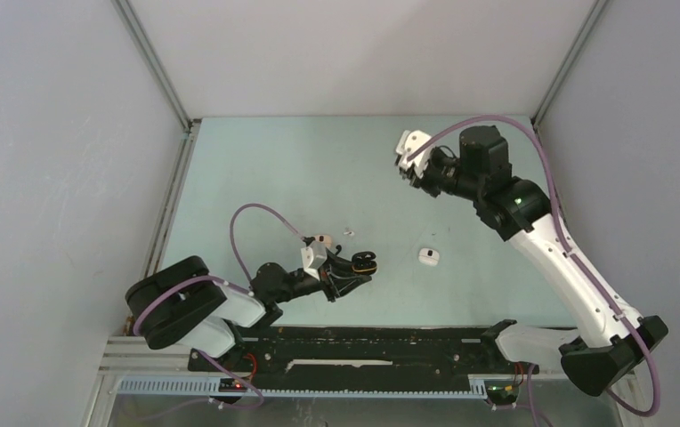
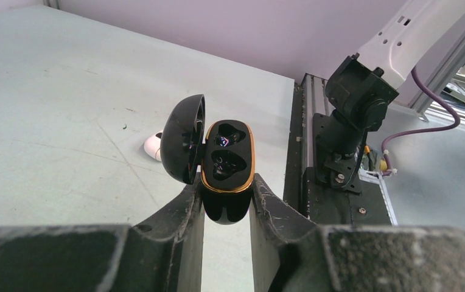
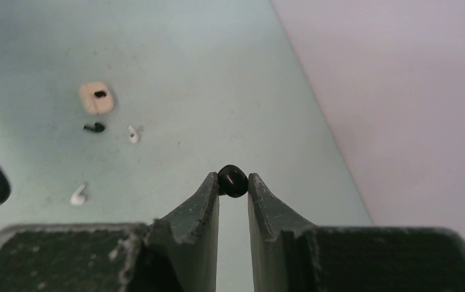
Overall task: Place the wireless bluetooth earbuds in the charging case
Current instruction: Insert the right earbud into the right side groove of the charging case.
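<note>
My left gripper [image 2: 227, 190] is shut on the lower body of a black charging case [image 2: 229, 163] with a gold rim. Its lid [image 2: 182, 146] stands open and both sockets look empty. From above, the case [image 1: 363, 261] is held low over the near middle of the table. My right gripper [image 3: 233, 182] is shut on one black earbud [image 3: 232, 180], pinched at the fingertips. That gripper [image 1: 405, 163] hangs raised at the back right, well away from the case. A black earbud [image 3: 95, 127] and two white earbuds [image 3: 133, 134] [image 3: 78, 196] lie loose on the table.
A beige case [image 3: 96, 97] lies by the loose buds, and it shows from above [image 1: 320, 238] just behind my left wrist. A white case [image 1: 429, 256] sits right of the black case. Walls close the table's back and sides.
</note>
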### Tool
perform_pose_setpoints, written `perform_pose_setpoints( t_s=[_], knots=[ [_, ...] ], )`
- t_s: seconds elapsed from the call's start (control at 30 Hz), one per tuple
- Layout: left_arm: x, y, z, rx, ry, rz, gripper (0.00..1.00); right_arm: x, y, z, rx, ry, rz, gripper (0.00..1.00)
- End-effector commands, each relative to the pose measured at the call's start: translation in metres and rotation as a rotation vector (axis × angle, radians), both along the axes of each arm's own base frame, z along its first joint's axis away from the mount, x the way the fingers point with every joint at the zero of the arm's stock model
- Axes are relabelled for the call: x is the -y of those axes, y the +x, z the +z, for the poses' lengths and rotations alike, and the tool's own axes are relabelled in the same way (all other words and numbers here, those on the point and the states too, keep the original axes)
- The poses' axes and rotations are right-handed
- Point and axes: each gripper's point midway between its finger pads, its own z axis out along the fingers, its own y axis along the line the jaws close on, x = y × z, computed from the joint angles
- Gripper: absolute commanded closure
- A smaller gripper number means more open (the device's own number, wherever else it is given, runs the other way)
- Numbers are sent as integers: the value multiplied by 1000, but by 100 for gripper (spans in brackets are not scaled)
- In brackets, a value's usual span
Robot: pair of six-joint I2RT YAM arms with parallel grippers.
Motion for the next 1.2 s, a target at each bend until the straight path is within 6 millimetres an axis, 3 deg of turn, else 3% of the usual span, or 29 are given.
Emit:
perform_pose_setpoints(
  t_s=[0.0, 0.3, 0.47, 0.63, 0.8, 1.17],
  knots=[
    [-2, 7, 15, 72, -49, 36, 100, 4, -14, -30, 10, -128, 15, 100],
    [-4, 7, 25, 77, -79, 44, 100, -6, -37, 2, 192, -147, 70, 100],
    [-11, 3, 34, 92, -105, 51, 100, -26, -81, 14, 348, -126, 213, 100],
    [-18, 1, 39, 117, -119, 69, 100, -40, -120, 4, 505, -110, 306, 100],
    [-21, -3, 45, 139, -131, 59, 100, -48, -126, -6, 567, -105, 320, 100],
    [-21, -3, 41, 152, -117, 66, 100, -68, -130, -20, 533, -36, 329, 100]
  ],
)
